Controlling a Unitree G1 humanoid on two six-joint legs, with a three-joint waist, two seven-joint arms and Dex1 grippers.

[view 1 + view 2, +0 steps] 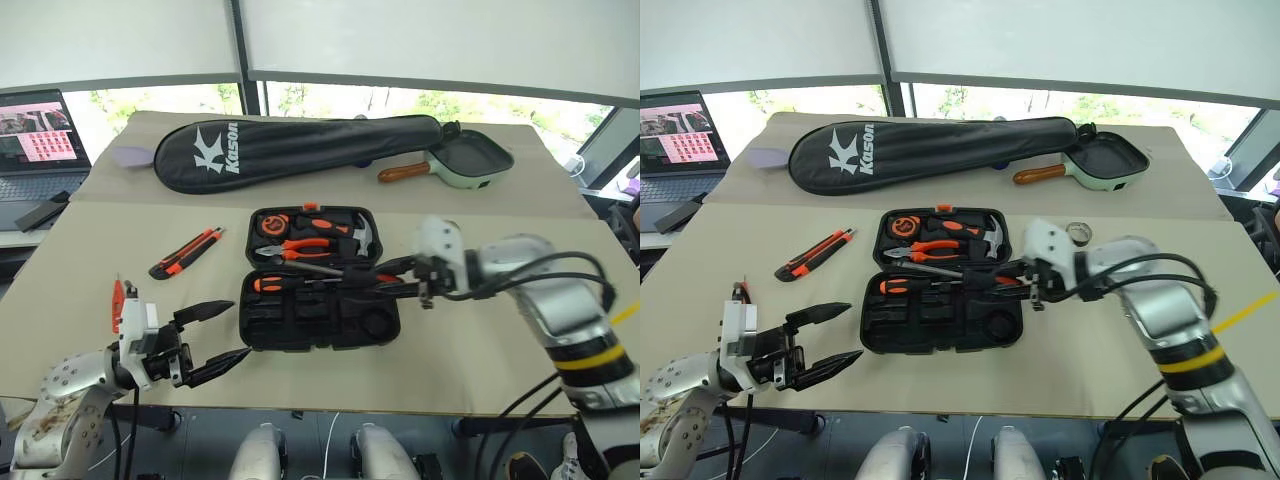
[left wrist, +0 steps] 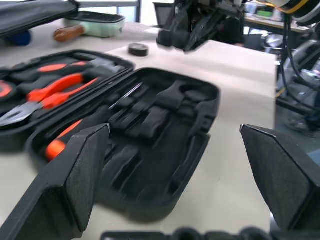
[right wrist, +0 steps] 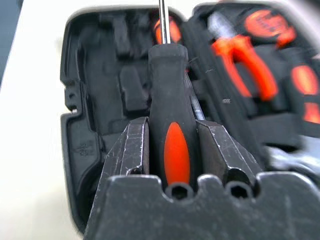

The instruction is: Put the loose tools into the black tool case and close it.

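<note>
The black tool case [image 1: 300, 325] lies open mid-table, with pliers, hammer and tape measure in its far half. One orange-black screwdriver [image 1: 270, 284] rests in the near half. My right gripper [image 1: 392, 274] hovers over the case's right side, shut on a second screwdriver [image 3: 172, 100] whose shaft points across the case. My left gripper [image 1: 238, 330] is open and empty by the case's near-left corner. The utility knife [image 1: 186, 252] lies left of the case, and the small orange tester screwdriver [image 1: 117, 303] is further left. The dark tape roll [image 1: 1078, 233] sits right of the case.
A long black Kason bag [image 1: 290, 148] and a green pan with a wooden handle [image 1: 470, 160] lie along the far side of the table. A laptop [image 1: 40, 140] stands at the far left. The table's front edge runs just below the left gripper.
</note>
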